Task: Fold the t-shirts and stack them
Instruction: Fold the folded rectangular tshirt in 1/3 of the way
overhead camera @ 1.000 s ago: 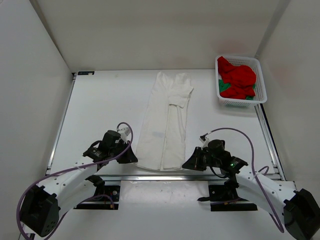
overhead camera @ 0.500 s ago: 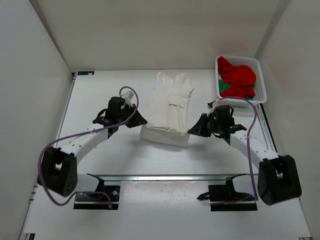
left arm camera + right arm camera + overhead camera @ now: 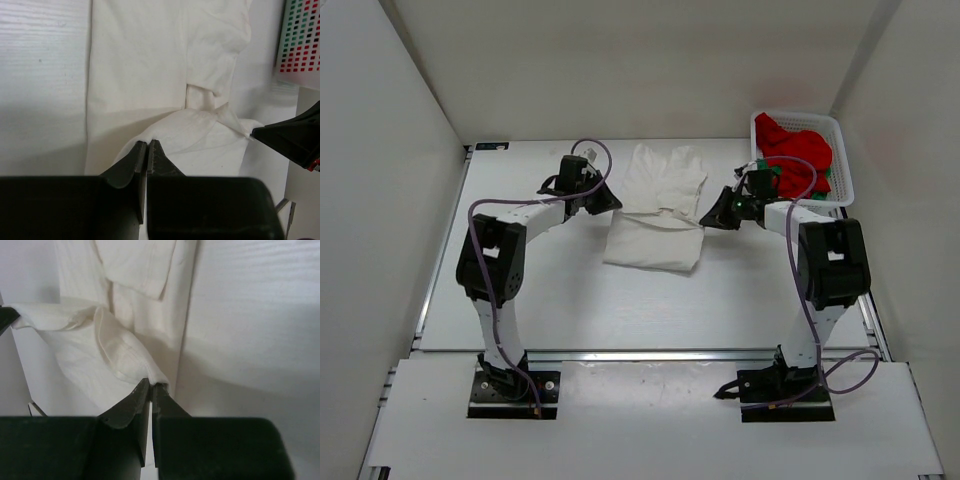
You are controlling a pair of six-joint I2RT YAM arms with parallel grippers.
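The white t-shirt (image 3: pixel 658 215) lies at the table's middle back, its near half lifted and doubled over towards the far half. My left gripper (image 3: pixel 613 206) is shut on its left bottom corner (image 3: pixel 165 131), held above the shirt. My right gripper (image 3: pixel 707 219) is shut on its right bottom corner (image 3: pixel 159 380). The far half with the sleeves lies flat (image 3: pixel 150 55). The red t-shirt (image 3: pixel 798 158) and the green t-shirt (image 3: pixel 768 178) sit crumpled in the basket.
The white lattice basket (image 3: pixel 842 160) stands at the back right corner, just behind my right arm, and shows in the left wrist view (image 3: pixel 302 35). White walls close in the table on three sides. Both arms reach far out over the table.
Both grippers have carried the shirt's bottom hem from the near edge away towards the back, doubling the near half over the far half. The shirt now looks about half as long.
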